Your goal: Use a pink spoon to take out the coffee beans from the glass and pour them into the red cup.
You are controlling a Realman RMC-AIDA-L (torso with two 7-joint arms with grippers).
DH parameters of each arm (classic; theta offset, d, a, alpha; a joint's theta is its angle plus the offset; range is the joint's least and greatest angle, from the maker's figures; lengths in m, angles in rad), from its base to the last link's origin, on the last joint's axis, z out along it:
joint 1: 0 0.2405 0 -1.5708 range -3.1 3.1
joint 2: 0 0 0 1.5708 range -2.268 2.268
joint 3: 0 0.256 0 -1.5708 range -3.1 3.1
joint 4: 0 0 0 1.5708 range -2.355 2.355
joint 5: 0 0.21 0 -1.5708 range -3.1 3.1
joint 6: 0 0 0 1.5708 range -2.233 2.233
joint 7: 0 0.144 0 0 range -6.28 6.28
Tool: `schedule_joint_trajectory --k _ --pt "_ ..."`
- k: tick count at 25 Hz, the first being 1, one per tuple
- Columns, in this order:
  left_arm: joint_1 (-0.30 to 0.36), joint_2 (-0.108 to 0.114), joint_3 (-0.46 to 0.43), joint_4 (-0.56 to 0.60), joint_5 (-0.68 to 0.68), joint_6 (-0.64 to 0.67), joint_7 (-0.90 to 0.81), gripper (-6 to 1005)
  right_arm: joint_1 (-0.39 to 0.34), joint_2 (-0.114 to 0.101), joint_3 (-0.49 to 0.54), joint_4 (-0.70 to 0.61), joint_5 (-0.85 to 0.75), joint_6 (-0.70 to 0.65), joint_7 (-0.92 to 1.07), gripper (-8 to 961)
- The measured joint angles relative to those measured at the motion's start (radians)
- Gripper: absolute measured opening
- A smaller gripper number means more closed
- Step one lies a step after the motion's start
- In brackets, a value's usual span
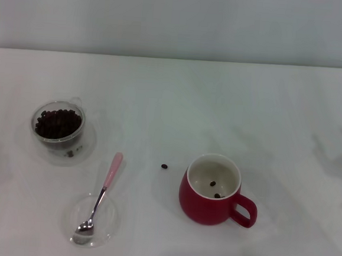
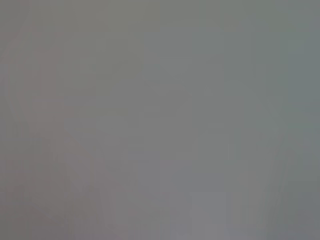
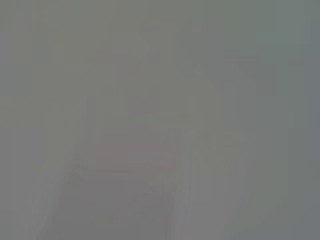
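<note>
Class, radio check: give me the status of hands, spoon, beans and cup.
Neither hand in view. Pink spoon lying bowl-down in the glass dish. Coffee beans mostly in the glass; two in red cup, one stray bean on table.

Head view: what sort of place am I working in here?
Probably a staged tabletop test bench, not a real kitchen: a bare white table against a blank wall, with only the glass of coffee beans, the pink spoon and the red cup.

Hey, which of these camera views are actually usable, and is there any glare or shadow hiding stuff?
Head view: sharp and evenly lit, soft shadows only; the glass, pink spoon, red cup and one stray bean read clearly. Left wrist view: featureless grey blur, nothing recognisable. Right wrist view: the same, only faint shapeless smudges.
</note>
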Motion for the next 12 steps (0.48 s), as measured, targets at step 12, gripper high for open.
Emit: schedule_joint_trajectory --k 12 --pt "-0.012 -0.002 0.025 -0.09 -0.019 0.082 0.027 456 -0.01 -0.001 -0.004 -0.029 -0.005 0.015 -0.019 679"
